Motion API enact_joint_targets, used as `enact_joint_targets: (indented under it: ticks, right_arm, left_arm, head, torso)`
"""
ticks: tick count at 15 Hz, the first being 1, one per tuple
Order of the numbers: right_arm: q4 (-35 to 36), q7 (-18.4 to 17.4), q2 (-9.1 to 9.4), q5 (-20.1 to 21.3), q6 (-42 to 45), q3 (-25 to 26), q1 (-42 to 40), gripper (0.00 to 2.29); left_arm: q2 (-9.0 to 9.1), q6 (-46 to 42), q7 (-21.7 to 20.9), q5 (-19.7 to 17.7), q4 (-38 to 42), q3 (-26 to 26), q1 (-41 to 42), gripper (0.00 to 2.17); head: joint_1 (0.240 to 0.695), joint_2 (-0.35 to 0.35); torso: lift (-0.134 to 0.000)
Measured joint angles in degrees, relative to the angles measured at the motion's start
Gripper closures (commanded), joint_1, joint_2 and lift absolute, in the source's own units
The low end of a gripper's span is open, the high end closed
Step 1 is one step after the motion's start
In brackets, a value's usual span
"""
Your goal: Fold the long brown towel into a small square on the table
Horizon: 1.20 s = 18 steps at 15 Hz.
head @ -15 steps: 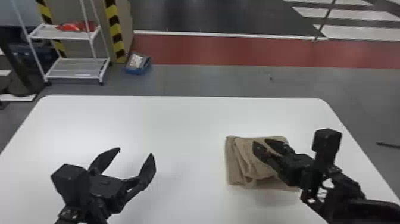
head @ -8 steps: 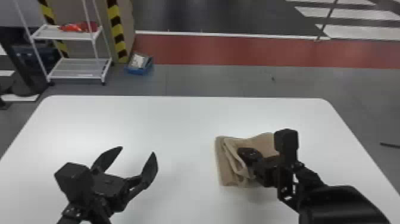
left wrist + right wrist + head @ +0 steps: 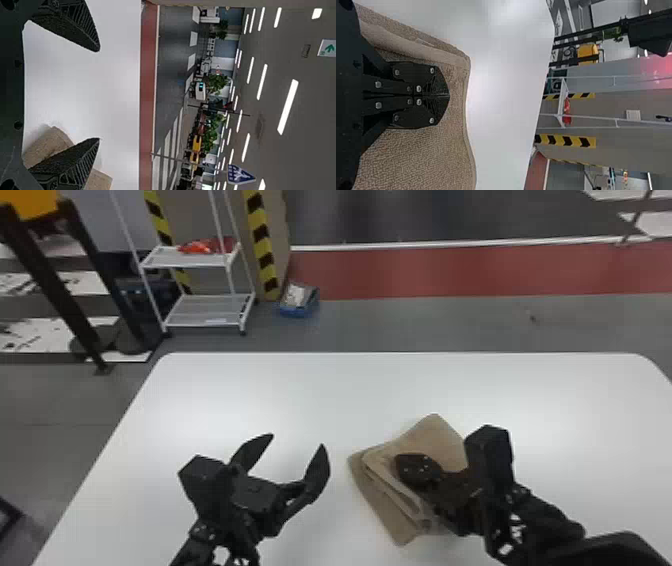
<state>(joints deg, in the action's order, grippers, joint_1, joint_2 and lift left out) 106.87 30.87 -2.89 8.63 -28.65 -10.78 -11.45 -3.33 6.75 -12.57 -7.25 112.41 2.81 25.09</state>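
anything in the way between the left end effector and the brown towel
Nothing visible stands between the left end effector and the brown towel. The right end effector is over the towel itself, farther right than the towel's left edge, so it looks outside that gap.

A white wire rack point(image 3: 210, 310) with red items point(image 3: 207, 245) on its upper shelf stands at the upper left of the head view, beside a yellow-and-black striped post point(image 3: 261, 245); a blue bin point(image 3: 298, 310) sits on the floor near a red strip point(image 3: 475, 272).
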Motion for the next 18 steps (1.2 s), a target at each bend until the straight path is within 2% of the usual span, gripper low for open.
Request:
enact_joint_targets:
  ticks: [4,8,12,14,16,18]
  right_arm:
    - [8.1,1.6,-0.80,-1.4,3.7,2.0,-6.5,2.12]
    - [11.4,1.6,-2.36,-1.7,5.6,4.8,-13.0,2.12]
    - [9.5,1.4,-2.64,-7.2,20.8,7.6,-15.8,2.12]
    - [7.8,1.4,-2.55,-8.0,21.2,7.3,-14.2,2.12]
    - [4.6,1.1,-2.42,-7.5,17.3,5.0,-10.6,2.12]
    - [0.5,0.8,-2.34,-6.0,14.4,1.7,-7.1,1.93]
  left_arm:
    - [-0.03,-0.1,0.1,-0.3,0.0,-0.2,-0.1,0.07]
    - [-0.10,-0.1,0.0,-0.6,-0.5,-0.1,-0.3,0.07]
    - [-0.02,-0.3,0.0,-0.6,-0.9,0.0,-0.3,0.07]
    - [-0.02,-0.3,0.0,-0.6,-0.9,0.1,-0.3,0.07]
    - [-0.08,-0.3,0.0,-0.6,-0.8,0.2,-0.3,0.07]
    - [-0.09,-0.4,0.0,-0.6,-0.7,0.1,-0.1,0.07]
  head:
    - [0.695,0.129]
    - [0.695,0.102]
    - [0.695,0.079]
    - [0.695,0.078]
    - [0.695,0.091]
    - [0.695,0.130]
  torso:
    - [-0.111]
    - [-0.111]
    - [-0.111]
    - [-0.111]
    - [-0.111]
    - [-0.111]
